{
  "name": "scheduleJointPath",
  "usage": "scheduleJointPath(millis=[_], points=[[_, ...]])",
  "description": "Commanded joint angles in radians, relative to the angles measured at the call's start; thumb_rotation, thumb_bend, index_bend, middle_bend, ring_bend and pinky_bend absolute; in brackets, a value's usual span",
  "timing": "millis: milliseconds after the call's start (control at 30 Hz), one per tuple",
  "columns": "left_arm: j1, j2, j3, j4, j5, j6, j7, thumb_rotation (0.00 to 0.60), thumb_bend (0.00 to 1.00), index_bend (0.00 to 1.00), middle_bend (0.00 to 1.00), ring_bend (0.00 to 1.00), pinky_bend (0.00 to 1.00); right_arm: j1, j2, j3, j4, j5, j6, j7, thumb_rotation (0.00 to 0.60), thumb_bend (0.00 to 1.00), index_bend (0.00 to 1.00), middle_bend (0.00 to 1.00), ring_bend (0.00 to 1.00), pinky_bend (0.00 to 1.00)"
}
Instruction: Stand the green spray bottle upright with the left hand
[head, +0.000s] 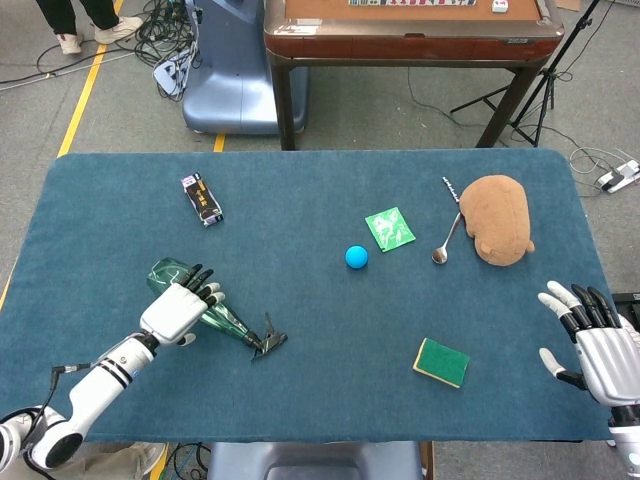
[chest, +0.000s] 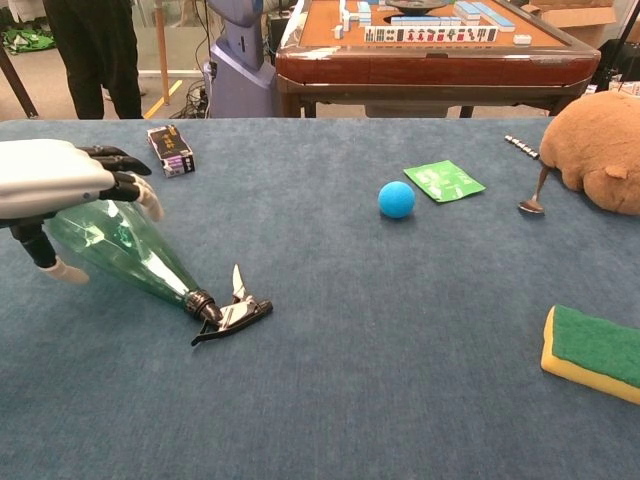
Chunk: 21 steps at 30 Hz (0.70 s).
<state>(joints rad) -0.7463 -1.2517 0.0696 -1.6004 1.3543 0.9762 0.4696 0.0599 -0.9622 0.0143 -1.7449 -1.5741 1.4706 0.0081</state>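
Observation:
The green spray bottle (head: 231, 324) lies on its side on the blue table (head: 300, 400), left of centre, its black trigger head (head: 268, 343) pointing toward the near right. In the chest view the bottle (chest: 125, 253) shows clear green, with the trigger head (chest: 232, 315) flat on the cloth. My left hand (head: 180, 308) is over the bottle's wide body, fingers spread across its top and thumb (chest: 57, 270) down on the near side; no firm grip shows. My right hand (head: 592, 345) is at the table's right edge, fingers apart, holding nothing.
A small black box (head: 202, 198) lies at the far left. A blue ball (head: 356, 257), a green packet (head: 390, 228), a spoon (head: 443, 245) and a brown plush toy (head: 498, 218) sit at the far right. A green-and-yellow sponge (head: 441, 362) lies near right.

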Motion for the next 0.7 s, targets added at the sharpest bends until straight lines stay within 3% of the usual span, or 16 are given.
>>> scheduleJointPath(millis=[33, 700], points=[[-0.008, -0.040, -0.009, 0.027, -0.005, -0.023, 0.050, 0.600, 0.04, 0.22, 0.19, 0.00, 0.00, -0.002, 0.001, 0.000, 0.001, 0.001, 0.002, 0.001, 0.600, 0.30, 0.19, 0.12, 0.00, 0.00], [-0.034, -0.148, -0.055, 0.118, -0.075, -0.090, 0.151, 0.600, 0.09, 0.31, 0.25, 0.02, 0.00, -0.011, 0.005, -0.005, 0.007, 0.003, 0.009, 0.012, 0.600, 0.30, 0.19, 0.12, 0.00, 0.00]])
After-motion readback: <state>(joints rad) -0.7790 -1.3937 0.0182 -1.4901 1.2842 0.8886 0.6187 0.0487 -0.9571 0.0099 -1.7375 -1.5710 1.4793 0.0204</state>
